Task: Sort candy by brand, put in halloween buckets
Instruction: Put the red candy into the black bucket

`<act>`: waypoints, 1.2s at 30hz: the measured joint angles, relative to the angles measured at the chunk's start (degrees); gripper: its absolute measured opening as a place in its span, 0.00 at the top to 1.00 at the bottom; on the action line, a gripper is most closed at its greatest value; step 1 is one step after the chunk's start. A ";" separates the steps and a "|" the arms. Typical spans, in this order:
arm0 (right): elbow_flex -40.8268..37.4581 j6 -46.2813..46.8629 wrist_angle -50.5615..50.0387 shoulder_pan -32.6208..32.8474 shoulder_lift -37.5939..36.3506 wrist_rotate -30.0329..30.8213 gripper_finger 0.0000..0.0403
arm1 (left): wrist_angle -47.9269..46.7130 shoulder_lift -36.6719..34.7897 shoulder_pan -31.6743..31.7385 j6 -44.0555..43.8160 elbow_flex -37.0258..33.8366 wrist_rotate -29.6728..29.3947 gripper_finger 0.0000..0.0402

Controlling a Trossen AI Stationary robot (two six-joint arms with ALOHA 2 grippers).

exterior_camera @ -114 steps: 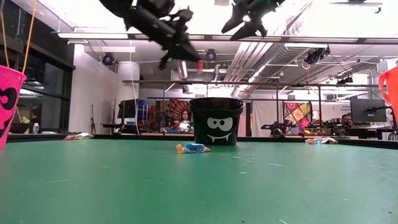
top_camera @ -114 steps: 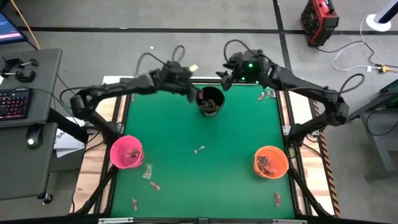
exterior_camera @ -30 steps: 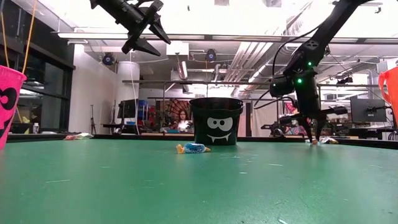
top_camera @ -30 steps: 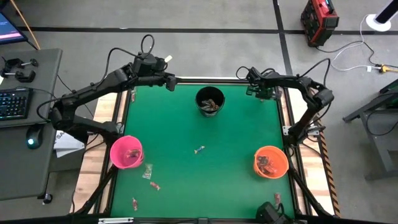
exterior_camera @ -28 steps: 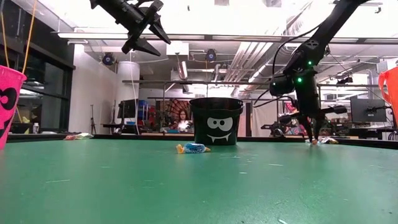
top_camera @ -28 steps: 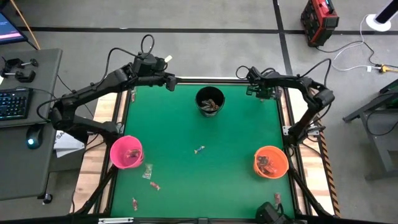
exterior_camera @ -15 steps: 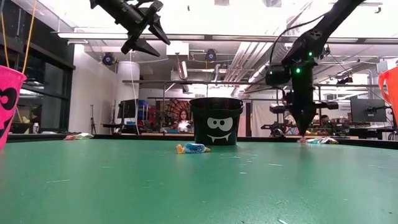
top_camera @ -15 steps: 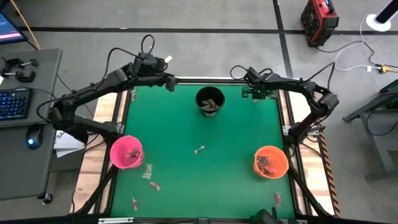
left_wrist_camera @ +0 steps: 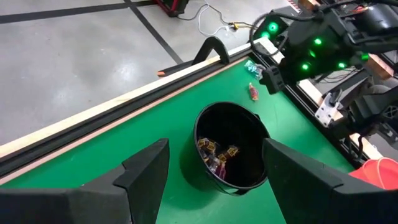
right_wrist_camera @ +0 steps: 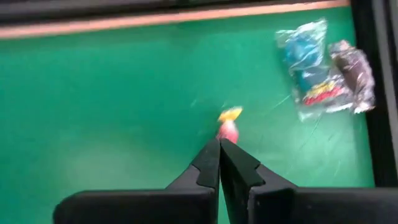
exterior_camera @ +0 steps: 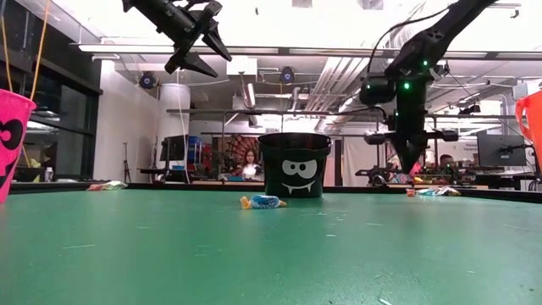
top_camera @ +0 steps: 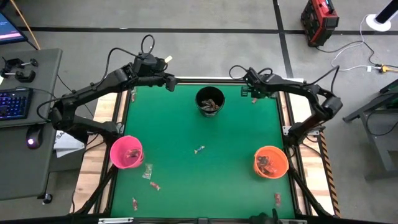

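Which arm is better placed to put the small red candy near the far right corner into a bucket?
The right arm. Its tool is shut right at the red candy. The left tool hangs open by the black bucket, far from that candy.

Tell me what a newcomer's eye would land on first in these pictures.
The black bucket with its grinning face, standing at the far middle of the green table with candy inside. The right gripper is up near the far right corner, fingers pressed together beside a small red and yellow sweet. The pink bucket and orange bucket sit at the left and right sides.
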 joint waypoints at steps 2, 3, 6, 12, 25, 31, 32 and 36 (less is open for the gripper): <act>0.00 -0.17 0.67 -1.50 0.97 0.15 0.96 | -0.01 0.00 0.00 0.00 0.00 -0.01 0.39; 0.00 -0.15 0.82 -2.18 1.37 0.15 0.94 | -0.01 0.00 0.00 0.00 0.00 0.00 0.39; 0.00 -0.18 0.85 -3.73 2.56 0.09 0.84 | -0.26 0.00 0.00 0.00 0.00 -0.01 0.39; 0.00 -1.01 1.77 -4.70 5.96 -2.72 0.58 | -0.43 0.00 0.00 0.51 0.00 0.00 0.39; 0.30 2.17 2.86 -2.94 11.29 -2.81 0.66 | -0.28 0.00 0.04 0.98 0.02 -0.02 0.39; 0.22 -1.54 4.14 -1.01 11.16 -2.66 0.94 | -0.26 0.00 0.04 1.03 0.02 -0.07 0.39; 0.23 -1.53 4.21 -0.69 11.07 -2.63 0.93 | -0.25 0.00 0.04 1.03 0.02 -0.07 0.39; -0.02 -2.82 3.85 0.44 9.11 -4.52 0.96 | -0.27 0.00 0.04 1.03 0.02 -0.08 0.39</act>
